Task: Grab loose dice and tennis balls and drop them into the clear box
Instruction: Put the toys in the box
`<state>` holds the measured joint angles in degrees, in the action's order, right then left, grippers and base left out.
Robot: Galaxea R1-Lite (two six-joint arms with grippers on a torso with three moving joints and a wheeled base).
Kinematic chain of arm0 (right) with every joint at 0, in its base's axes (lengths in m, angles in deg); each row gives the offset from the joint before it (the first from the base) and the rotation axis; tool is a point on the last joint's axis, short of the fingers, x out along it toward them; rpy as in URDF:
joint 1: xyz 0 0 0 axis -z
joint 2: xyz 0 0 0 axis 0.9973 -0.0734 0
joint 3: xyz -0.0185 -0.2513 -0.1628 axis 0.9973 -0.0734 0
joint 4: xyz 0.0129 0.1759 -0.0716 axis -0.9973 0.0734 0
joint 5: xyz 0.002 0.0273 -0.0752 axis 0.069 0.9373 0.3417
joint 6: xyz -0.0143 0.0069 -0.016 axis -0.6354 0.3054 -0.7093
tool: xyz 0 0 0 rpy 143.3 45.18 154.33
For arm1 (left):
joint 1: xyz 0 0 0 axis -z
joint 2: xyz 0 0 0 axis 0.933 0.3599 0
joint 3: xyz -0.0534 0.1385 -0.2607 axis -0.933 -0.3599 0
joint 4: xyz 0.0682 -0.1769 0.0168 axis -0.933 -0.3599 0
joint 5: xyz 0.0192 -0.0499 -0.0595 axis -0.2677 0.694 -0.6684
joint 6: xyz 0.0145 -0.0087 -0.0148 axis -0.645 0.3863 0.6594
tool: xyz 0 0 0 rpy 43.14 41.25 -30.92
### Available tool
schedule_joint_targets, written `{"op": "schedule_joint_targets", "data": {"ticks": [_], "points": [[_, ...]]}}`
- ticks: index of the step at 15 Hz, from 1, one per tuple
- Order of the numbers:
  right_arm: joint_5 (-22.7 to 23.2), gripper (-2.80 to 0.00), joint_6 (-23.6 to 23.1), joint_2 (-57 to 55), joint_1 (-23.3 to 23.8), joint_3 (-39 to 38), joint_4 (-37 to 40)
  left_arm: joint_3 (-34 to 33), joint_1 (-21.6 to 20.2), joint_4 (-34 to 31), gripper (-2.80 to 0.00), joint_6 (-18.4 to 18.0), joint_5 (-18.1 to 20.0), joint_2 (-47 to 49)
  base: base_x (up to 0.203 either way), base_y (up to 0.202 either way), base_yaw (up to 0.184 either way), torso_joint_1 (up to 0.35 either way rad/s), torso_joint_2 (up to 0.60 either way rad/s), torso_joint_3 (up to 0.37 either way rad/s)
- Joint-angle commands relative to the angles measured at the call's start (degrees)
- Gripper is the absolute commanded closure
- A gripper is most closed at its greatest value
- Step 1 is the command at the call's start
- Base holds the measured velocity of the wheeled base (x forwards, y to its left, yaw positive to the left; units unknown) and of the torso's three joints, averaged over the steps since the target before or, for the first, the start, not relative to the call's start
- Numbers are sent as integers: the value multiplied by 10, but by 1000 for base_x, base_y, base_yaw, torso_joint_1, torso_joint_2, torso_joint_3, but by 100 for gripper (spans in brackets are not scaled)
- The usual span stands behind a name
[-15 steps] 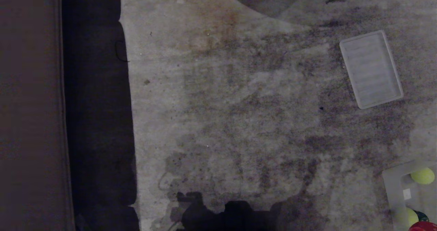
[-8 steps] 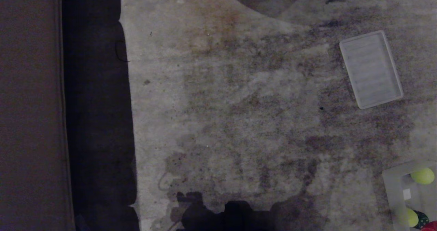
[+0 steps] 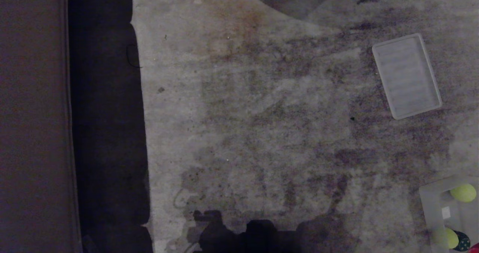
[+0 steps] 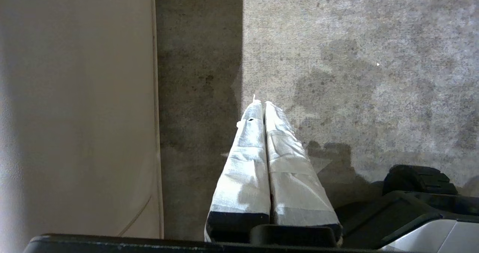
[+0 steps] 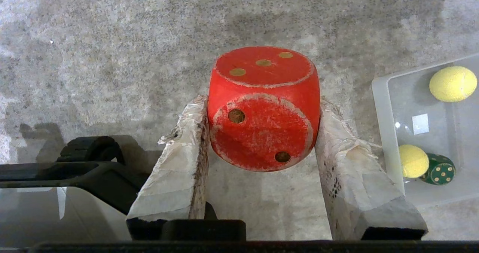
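Red die [image 3: 476, 247] has slid almost out of head view's bottom-right corner, w/ only a sliver left.

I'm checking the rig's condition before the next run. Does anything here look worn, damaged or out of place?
Yes: the white tape wrapping on the right gripper fingers is frayed and torn at the edges, beside the red die it grips. The flat ribbed lid lies askew on the stained floor.

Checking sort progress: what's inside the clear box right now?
In the clear box: two tennis balls and a dark green die touching the nearer ball. The box's far side is out of frame. The red die remains outside it.
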<state>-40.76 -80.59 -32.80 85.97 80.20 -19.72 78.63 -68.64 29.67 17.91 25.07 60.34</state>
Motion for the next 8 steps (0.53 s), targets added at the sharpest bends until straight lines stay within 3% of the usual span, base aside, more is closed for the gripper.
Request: {"op": "schedule_joint_targets", "data": {"ticks": [1,8], "points": [[0,0,1,-1,0,0,1,-1,0,0,0,2,-1,0,0,0,0,0,0,0],[0,0,1,-1,0,0,1,-1,0,0,0,4,-1,1,0,0,0,0,0,0]]}}
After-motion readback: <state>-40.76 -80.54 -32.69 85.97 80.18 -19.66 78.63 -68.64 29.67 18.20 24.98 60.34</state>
